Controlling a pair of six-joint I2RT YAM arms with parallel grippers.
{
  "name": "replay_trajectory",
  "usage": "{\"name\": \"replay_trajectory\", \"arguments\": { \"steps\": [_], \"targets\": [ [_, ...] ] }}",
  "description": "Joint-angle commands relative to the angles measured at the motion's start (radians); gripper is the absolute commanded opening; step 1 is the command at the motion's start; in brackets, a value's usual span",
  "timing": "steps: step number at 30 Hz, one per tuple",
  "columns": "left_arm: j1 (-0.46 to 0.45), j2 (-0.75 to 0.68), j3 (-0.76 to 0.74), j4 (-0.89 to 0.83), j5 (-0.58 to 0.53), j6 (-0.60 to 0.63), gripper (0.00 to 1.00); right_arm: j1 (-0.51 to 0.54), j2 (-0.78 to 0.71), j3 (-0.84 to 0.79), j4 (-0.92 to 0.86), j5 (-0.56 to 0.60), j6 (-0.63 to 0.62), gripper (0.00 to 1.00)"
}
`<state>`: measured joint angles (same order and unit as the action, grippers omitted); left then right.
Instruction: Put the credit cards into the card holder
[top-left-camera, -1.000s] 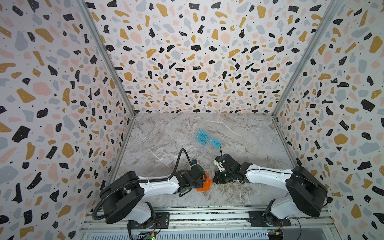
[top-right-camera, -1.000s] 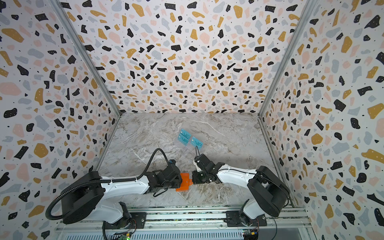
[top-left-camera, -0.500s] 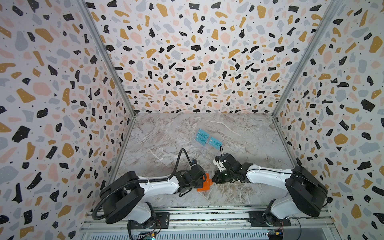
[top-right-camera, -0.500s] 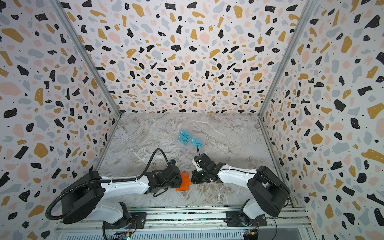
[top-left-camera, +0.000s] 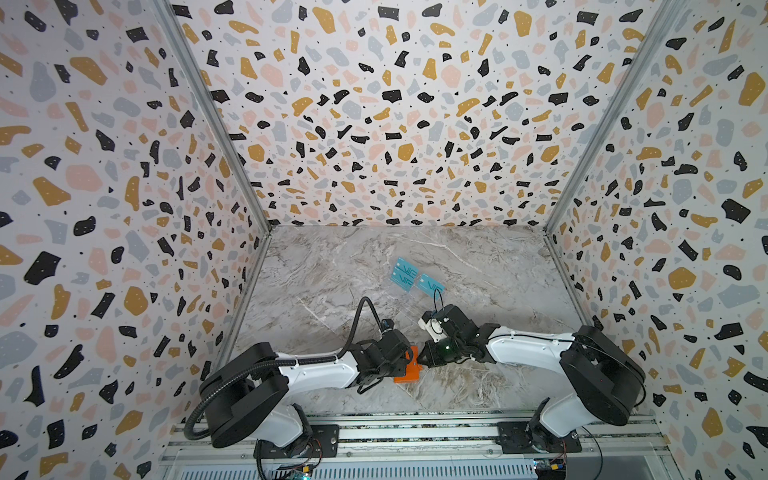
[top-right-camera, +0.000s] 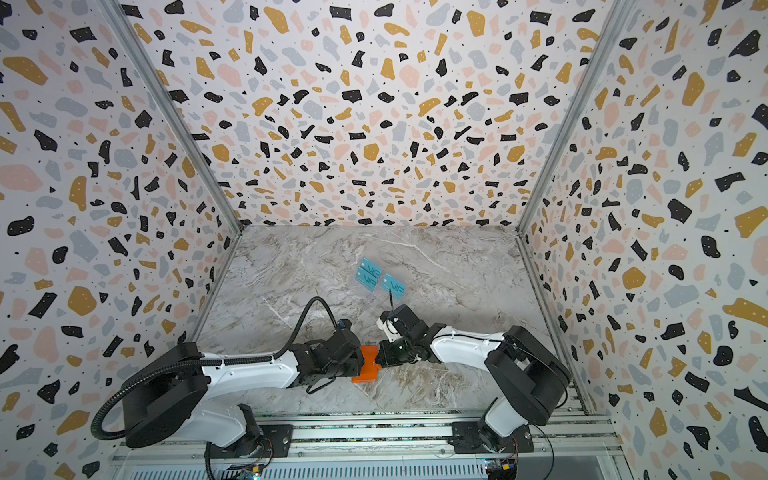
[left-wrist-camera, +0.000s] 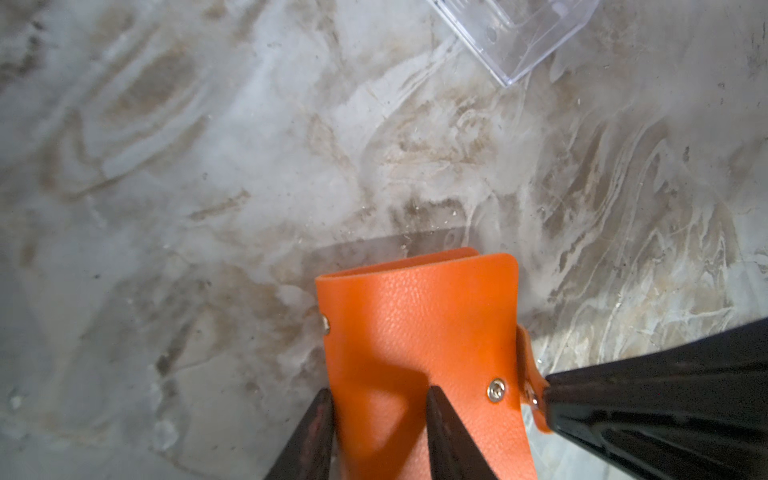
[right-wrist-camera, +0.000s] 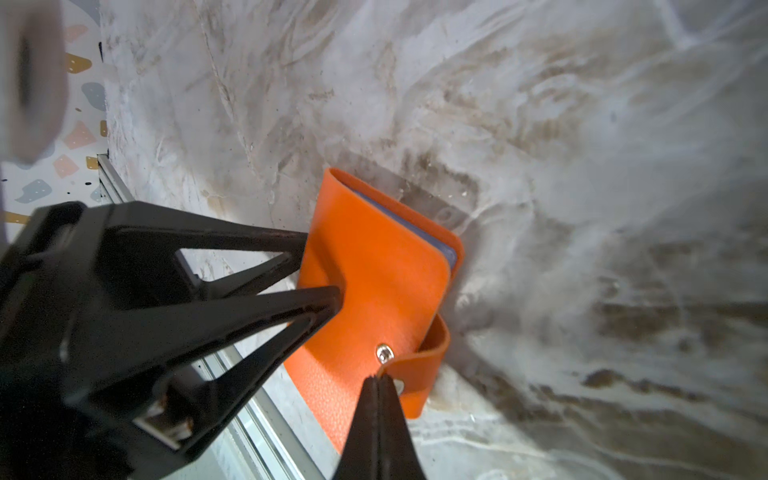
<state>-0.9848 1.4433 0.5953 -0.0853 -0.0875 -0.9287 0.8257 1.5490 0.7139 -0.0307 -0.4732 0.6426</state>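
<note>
— Where is the card holder (top-left-camera: 407, 374)?

— At the front middle of the desk (top-left-camera: 332, 270), right between the two hands. Its orange covers are almost together, with pale sleeves (right-wrist-camera: 445, 249) showing at one edge.

— What has hold of it?

— The left hand (left-wrist-camera: 379, 399) rests part open on it, one finger on the outer cover and the other at its side edge. The right hand (right-wrist-camera: 376, 380) has its fingers pressed together on the end of the snap strap (right-wrist-camera: 419, 374), which is off its metal stud (right-wrist-camera: 385, 353).

— And the credit cards (top-left-camera: 404, 275)?

— There are three teal VIP ones, farther back on a clear acrylic stand (left-wrist-camera: 519, 33), well apart from the holder. In both top views the right arm's wrist lies to the right of the holder.
</note>
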Motion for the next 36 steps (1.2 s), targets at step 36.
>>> {"name": "replay_trajectory", "arguments": {
  "steps": [36],
  "targets": [
    [-0.017,0.025,-0.028,-0.115,0.048,-0.001,0.38,0.046,0.180,0.165,-0.246,0.092,-0.089,0.00]
  ]
}}
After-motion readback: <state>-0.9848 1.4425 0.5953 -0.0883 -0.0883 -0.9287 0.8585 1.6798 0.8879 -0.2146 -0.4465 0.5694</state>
